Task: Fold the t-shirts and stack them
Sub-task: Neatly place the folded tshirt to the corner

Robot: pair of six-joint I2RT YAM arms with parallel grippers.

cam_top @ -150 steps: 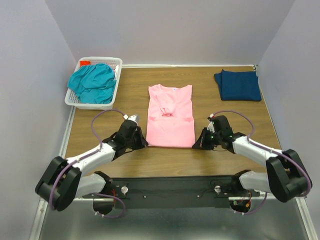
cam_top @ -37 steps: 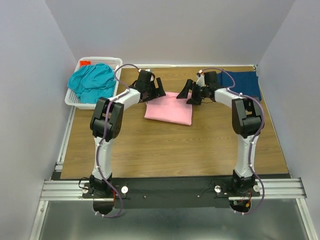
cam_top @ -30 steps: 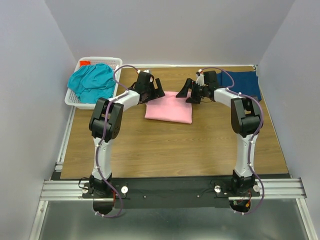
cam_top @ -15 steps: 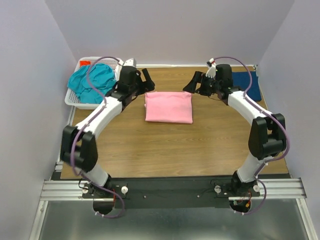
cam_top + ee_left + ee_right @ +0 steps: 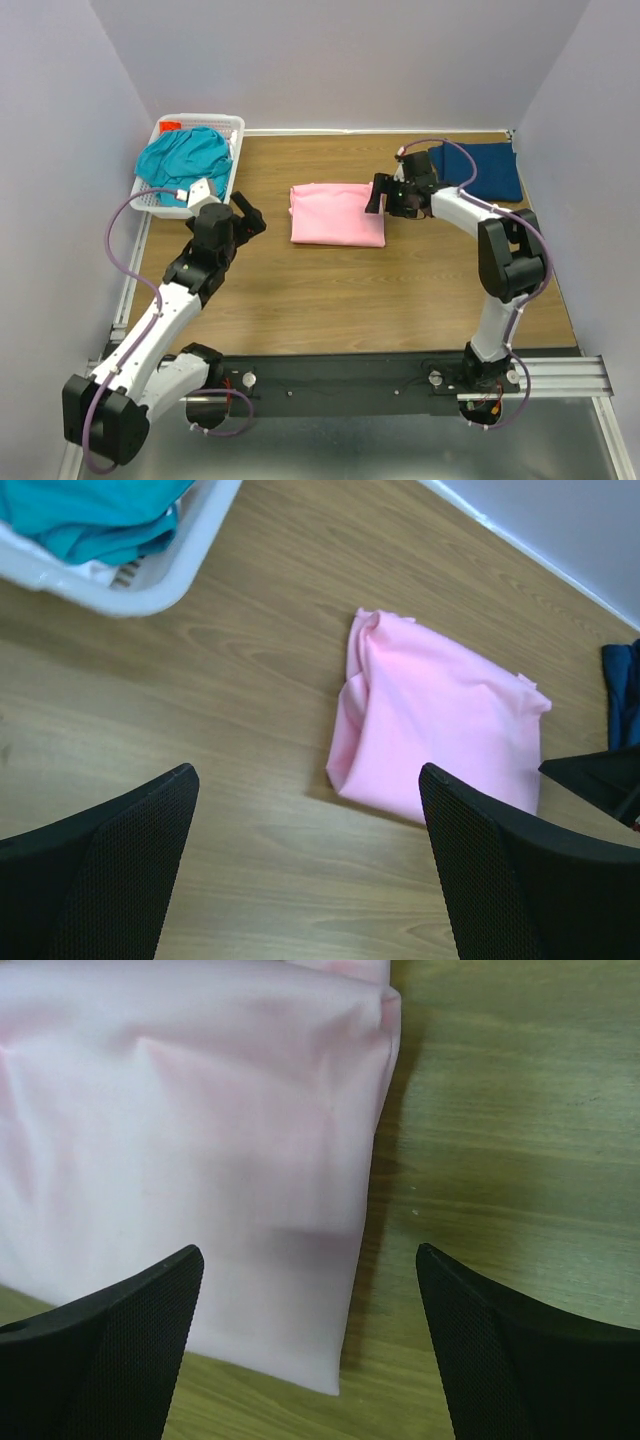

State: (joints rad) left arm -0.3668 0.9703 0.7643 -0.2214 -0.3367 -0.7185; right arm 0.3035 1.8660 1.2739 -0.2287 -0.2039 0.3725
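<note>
- The left gripper [image 5: 246, 214] hangs left of and nearer than the folded light pink t-shirt [image 5: 337, 213], apart from it, jaws spread wide and empty.
- The right gripper [image 5: 378, 196] is over the pink shirt's right edge, jaws wide, gripping nothing.
- The teal t-shirt [image 5: 185, 160], crumpled in the white basket [image 5: 213, 119], lies beyond it to the left.
- The folded navy t-shirt [image 5: 485, 170] lies beyond it to the right.

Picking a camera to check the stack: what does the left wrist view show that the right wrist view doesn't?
Only left wrist: the basket holding the teal shirt, a sliver of the navy shirt, and the pink shirt in full outline. Only right wrist: a close-up of the pink shirt's edge, framed by the open right gripper. Both: the pink shirt, folded on the table.
</note>
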